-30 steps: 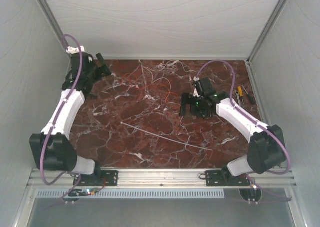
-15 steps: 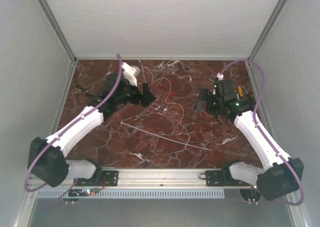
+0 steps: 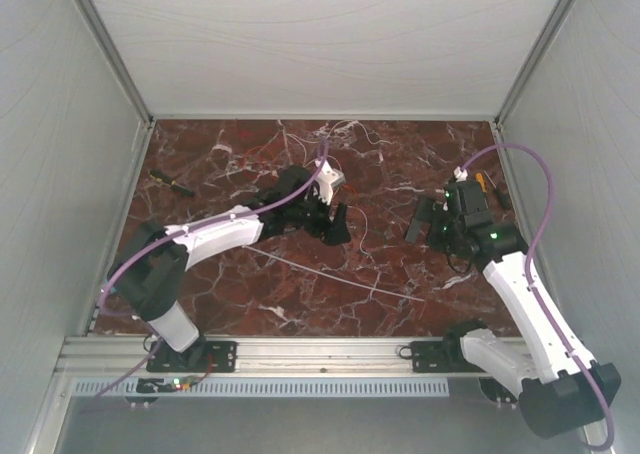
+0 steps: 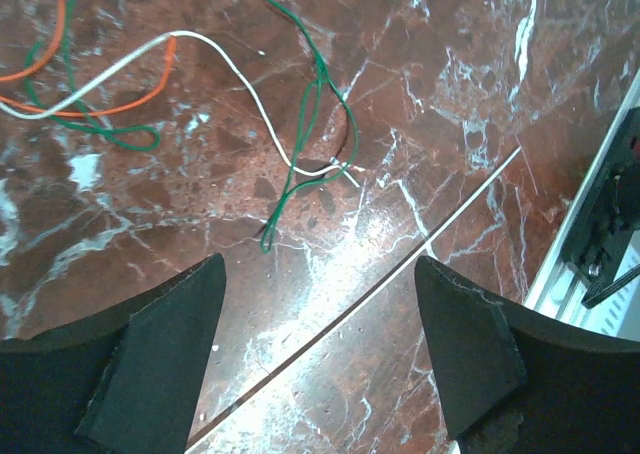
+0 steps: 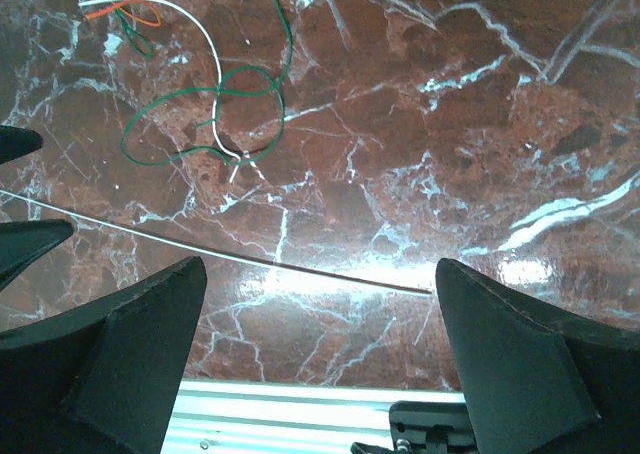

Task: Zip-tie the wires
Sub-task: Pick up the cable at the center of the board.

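your left gripper [image 4: 318, 374] hangs over the zip tie [image 4: 400, 264], jaws apart with nothing between them. the strip lies flat on the marble tabletop [image 4: 470, 64] and runs slantwise through the gap between the fingers. the wires [image 4: 230, 64], orange, white and green, curl loose just beyond it. your right gripper [image 5: 320, 364] stands wide and empty. the risk, as i judge it: a stiff flat strip on glossy stone may skate away from the pads, and a finger could snag a wire loop and drag the tangle. no brand, label or writing is readable.
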Controlling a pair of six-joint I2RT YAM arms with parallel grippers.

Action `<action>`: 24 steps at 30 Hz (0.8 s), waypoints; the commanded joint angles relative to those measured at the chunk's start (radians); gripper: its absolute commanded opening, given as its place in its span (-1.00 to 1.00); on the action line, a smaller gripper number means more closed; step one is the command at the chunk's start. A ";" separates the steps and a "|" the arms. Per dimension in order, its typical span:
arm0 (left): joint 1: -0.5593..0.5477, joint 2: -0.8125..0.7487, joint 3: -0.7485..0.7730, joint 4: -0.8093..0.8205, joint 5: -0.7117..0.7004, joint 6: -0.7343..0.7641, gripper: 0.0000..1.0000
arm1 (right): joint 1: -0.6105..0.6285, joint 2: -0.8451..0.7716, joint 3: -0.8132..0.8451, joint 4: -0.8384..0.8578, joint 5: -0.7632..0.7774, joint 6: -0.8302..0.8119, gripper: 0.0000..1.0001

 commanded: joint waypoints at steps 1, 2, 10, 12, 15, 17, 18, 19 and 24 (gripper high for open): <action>-0.028 0.062 0.057 0.063 0.006 0.009 0.49 | -0.005 -0.051 -0.010 -0.060 0.013 0.019 0.96; -0.034 0.078 0.059 0.063 -0.003 0.004 0.46 | -0.006 -0.061 -0.010 -0.065 0.015 0.016 0.96; -0.079 0.176 0.081 0.081 -0.129 -0.014 0.13 | -0.006 -0.102 -0.011 -0.105 0.037 0.002 0.96; -0.080 0.200 0.096 0.073 -0.152 -0.024 0.02 | -0.007 -0.109 -0.010 -0.110 0.037 -0.004 0.96; -0.080 0.224 0.111 0.078 -0.148 -0.032 -0.22 | -0.007 -0.113 -0.011 -0.112 0.039 -0.012 0.96; -0.080 0.232 0.125 0.079 -0.123 -0.043 -0.73 | -0.006 -0.113 -0.011 -0.111 0.040 -0.019 0.96; -0.082 0.230 0.135 0.071 -0.117 -0.050 -1.00 | -0.007 -0.114 -0.010 -0.111 0.041 -0.022 0.96; -0.083 0.221 0.147 0.053 -0.122 -0.060 -1.00 | -0.007 -0.112 -0.007 -0.110 0.044 -0.027 0.96; -0.084 0.073 0.174 -0.027 -0.192 -0.080 -1.00 | -0.007 -0.115 0.021 -0.103 0.065 -0.044 0.96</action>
